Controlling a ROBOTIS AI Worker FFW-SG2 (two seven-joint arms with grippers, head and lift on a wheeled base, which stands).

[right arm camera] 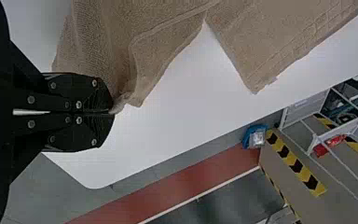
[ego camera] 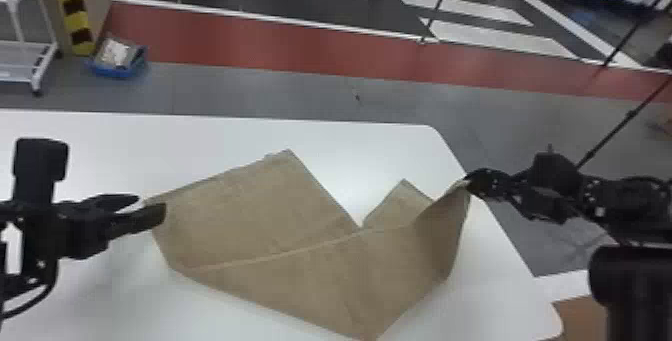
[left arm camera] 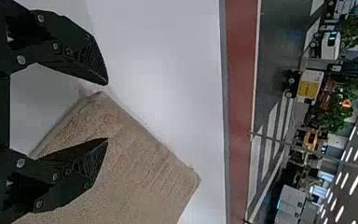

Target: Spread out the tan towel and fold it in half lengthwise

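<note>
my right fingers (right arm camera: 95, 98) clamp one corner of the tan towel (ego camera: 250, 215), rest runs to my left fingers (left arm camera: 86, 60), which are apart. shallow left pinch might miss the edge, so pulling right drags everything bunched.

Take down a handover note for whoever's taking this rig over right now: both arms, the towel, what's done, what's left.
Right pincer: shut on the tan towel, holding that end raised near the table's right side.
Left pincer: open at the towel's left corner, not clamped on it.
Towel: rest of it on the table, partly spread, with a V-shaped gap in its far side.
Done: partial spreading.
Left: spread it flat, then fold in half lengthwise. Gripping the left corner looks like the likely next step.
</note>
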